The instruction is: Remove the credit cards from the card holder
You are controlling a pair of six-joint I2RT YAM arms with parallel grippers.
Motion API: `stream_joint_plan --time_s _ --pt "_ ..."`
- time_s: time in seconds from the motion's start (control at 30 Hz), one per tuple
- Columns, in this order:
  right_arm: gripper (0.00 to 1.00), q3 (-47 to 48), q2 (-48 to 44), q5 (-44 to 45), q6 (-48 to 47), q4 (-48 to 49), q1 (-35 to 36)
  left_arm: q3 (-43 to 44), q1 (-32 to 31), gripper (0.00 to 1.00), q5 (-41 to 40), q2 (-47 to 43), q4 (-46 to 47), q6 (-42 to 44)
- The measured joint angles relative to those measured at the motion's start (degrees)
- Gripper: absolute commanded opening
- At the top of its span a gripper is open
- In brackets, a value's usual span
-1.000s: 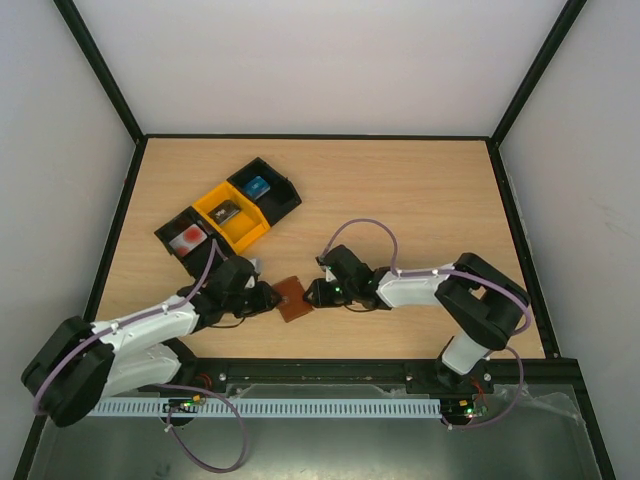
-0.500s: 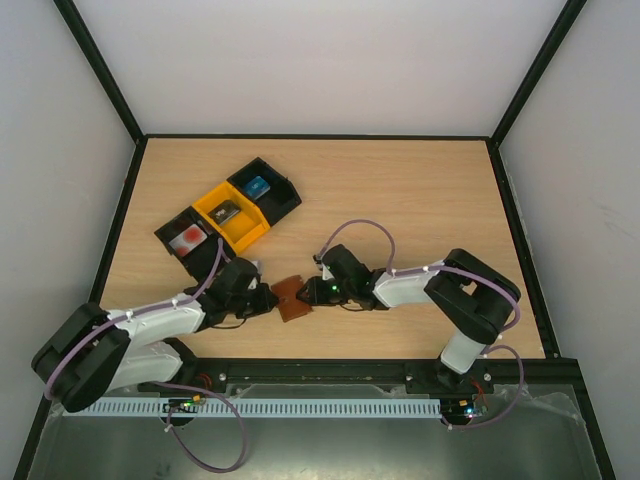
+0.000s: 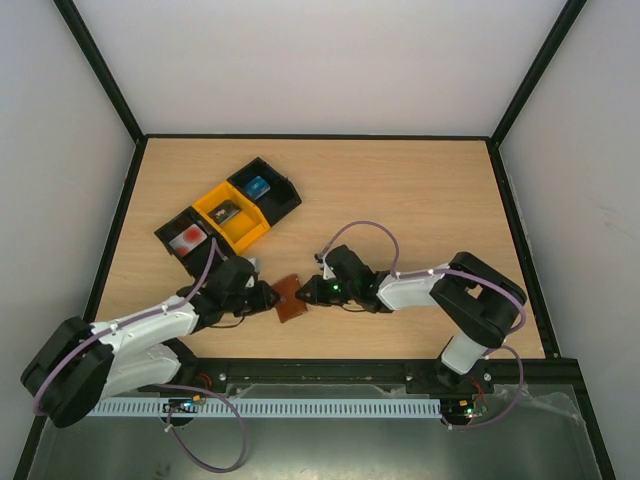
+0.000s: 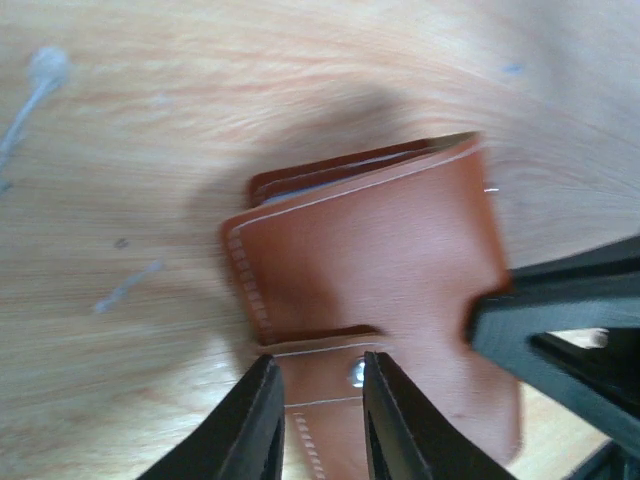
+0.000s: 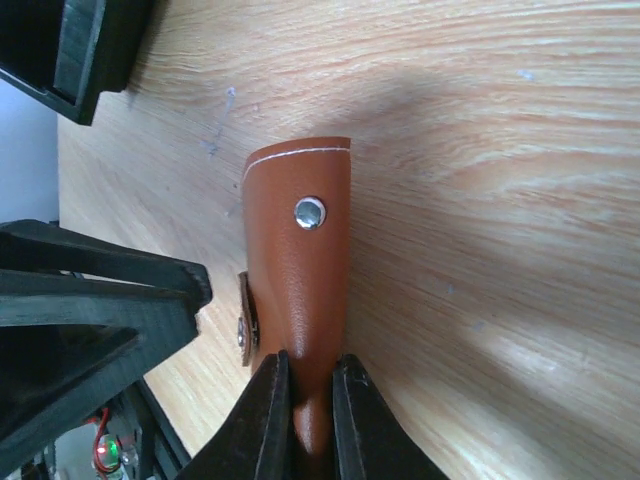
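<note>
The brown leather card holder point(image 3: 291, 298) lies folded on the table between the two arms. My right gripper point(image 5: 312, 400) is shut on the card holder point(image 5: 300, 270) at its fold, one finger on each face. My left gripper point(image 4: 318, 400) stands a little open from the other side. Its fingertips point(image 4: 258, 415) straddle the holder's snap strap point(image 4: 325, 385), with the card holder point(image 4: 370, 250) just beyond. Three credit cards lie in the trays: a white card with a red blotch point(image 3: 187, 237), a dark grey card point(image 3: 226, 212) and a blue card point(image 3: 258, 186). A bluish card edge shows in the holder.
A row of three trays sits at the left rear: black tray point(image 3: 172, 232), yellow tray point(image 3: 243, 232), black tray point(image 3: 285, 197). One black tray corner point(image 5: 90, 50) shows in the right wrist view. Black frame rails border the table.
The left gripper pushed in toward the holder, then drew back slightly, its jaws narrowing and reopening. The right gripper closed on the holder's fold. The holder barely shifted.
</note>
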Motion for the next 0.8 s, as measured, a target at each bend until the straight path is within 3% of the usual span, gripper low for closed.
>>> stream_joint_plan --time_s 0.23,0.8 --pt "0.02 -0.1 -3.1 1.6 1.1 -2.0 0.3 5.0 -1.0 0.39 2.4 -2.1 -0.3 0.3" --pt "0.02 -0.1 -5.8 3.6 2.1 -5.6 1.9 5.7 -1.7 0.39 3.3 8.7 0.2 4.1"
